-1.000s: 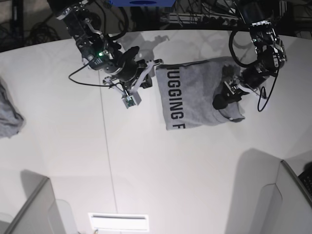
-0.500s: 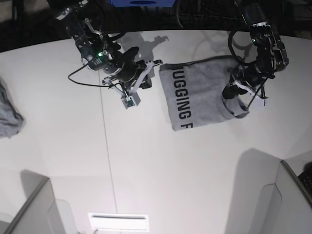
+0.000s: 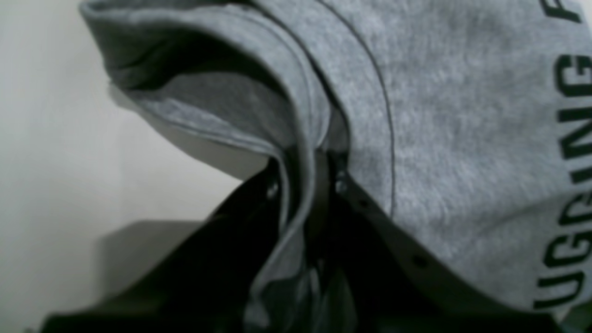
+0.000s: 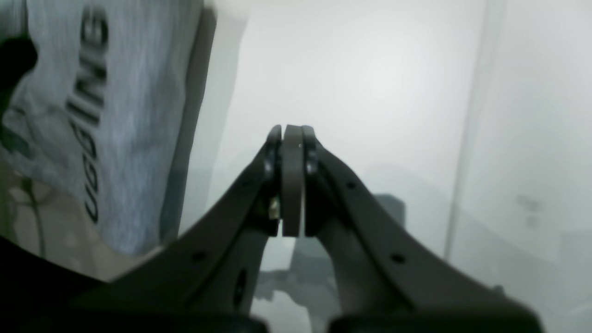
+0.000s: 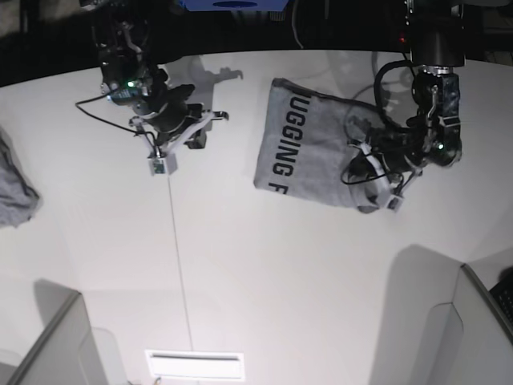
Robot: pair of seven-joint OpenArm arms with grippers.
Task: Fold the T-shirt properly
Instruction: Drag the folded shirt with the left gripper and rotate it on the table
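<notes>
The T-shirt (image 5: 309, 148) lies folded on the white table (image 5: 264, 265), a heather-grey slanted rectangle with black block lettering (image 5: 282, 144) along its left side. My left gripper (image 5: 362, 178) is at the shirt's lower right end, shut on a bunched fold of its edge. In the left wrist view the cloth (image 3: 453, 138) drapes over the fingers (image 3: 340, 187), pinched between them. My right gripper (image 5: 215, 117) is left of the shirt, apart from it. The right wrist view shows that gripper (image 4: 292, 138) shut on nothing, with the shirt (image 4: 115, 115) off to its left.
A smaller grey cloth lump (image 5: 14, 188) lies at the table's left edge. A thin seam (image 5: 178, 265) runs down the tabletop. Grey partitions stand at the bottom left (image 5: 56, 345) and bottom right (image 5: 481, 329). A white slotted panel (image 5: 195, 365) sits at the front edge.
My left gripper closed on the shirt's right edge and shifted down, turning the shirt to a slant. My right arm drew back to the left, away from the shirt's corner.
</notes>
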